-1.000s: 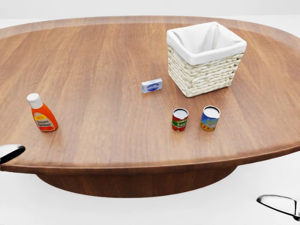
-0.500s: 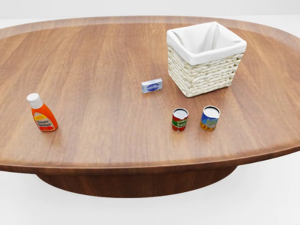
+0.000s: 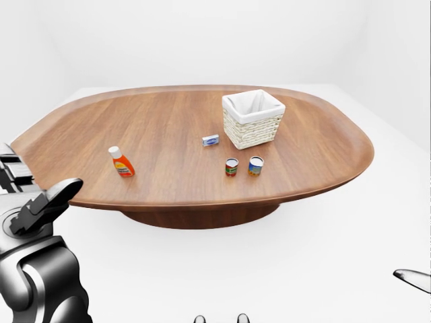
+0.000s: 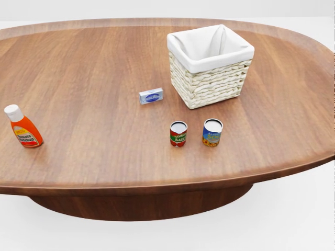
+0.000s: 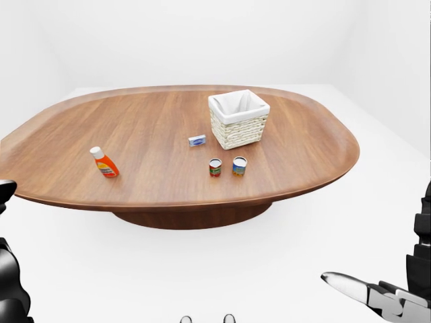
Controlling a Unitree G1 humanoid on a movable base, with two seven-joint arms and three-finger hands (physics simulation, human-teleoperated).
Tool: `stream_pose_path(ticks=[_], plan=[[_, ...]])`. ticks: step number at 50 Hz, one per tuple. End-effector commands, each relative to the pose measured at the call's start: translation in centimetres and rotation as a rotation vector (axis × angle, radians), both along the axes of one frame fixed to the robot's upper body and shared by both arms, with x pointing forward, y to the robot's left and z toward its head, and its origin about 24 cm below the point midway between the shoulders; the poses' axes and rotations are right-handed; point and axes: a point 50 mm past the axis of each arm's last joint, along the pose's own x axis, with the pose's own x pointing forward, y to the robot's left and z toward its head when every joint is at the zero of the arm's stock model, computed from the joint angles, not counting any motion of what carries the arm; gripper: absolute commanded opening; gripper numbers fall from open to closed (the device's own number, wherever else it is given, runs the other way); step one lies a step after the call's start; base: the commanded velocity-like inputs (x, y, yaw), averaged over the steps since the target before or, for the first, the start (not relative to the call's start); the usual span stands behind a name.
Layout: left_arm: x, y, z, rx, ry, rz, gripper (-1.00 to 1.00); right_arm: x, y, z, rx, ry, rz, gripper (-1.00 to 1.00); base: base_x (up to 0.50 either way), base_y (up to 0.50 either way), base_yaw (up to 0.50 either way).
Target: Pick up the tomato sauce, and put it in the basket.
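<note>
Wide brown tabletop [image 4: 94, 68], oval, seen from above in the head view.

Sauce can [image 4: 178, 134]: small and red with a green band, upright, long axis straight up and down, pale top facing up. Near the bottom edge of the tabletop in the head view, a little right of the middle. Touched by nothing.

Just beside it on the right, not touching: blue can [image 4: 212, 132], upright too.

Above the two cans, toward the top right edge: basket [image 4: 209, 86], woven and pale, white cloth inside, open side up. Well apart from the sauce can.

Left of the basket: small flat box [image 4: 151, 96], lying down.

Far off by the left edge: ketchup bottle [image 4: 23, 127], orange with a white cap, upright.

Left hand [image 3: 40, 208] low at the left of the left-eye view, away from the tabletop, holding nothing; fingers apart or together, cannot tell.

Right hand [image 5: 384, 296] low at the right of the right-eye view, one pointed finger toward the left, holding nothing; rest of the fingers too cut off to tell.
</note>
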Motion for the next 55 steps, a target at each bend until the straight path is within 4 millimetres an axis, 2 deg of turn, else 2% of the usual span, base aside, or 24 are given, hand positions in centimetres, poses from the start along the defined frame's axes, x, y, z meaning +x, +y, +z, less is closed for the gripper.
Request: stream_pose_path(ticks=[1,55], plan=[[0.02,-0.03,-0.08,-0.001,0.002,-0.005,1.0,-0.03,0.08,-0.09,0.0,0.002,0.002,1.0,0.0,-0.24,0.0],[0.08,-0.15,-0.1,0.001,0.002,-0.011,1.0,0.21,0.23,-0.03,-0.014,0.016,0.012,1.0,0.0,-0.24,0.0]])
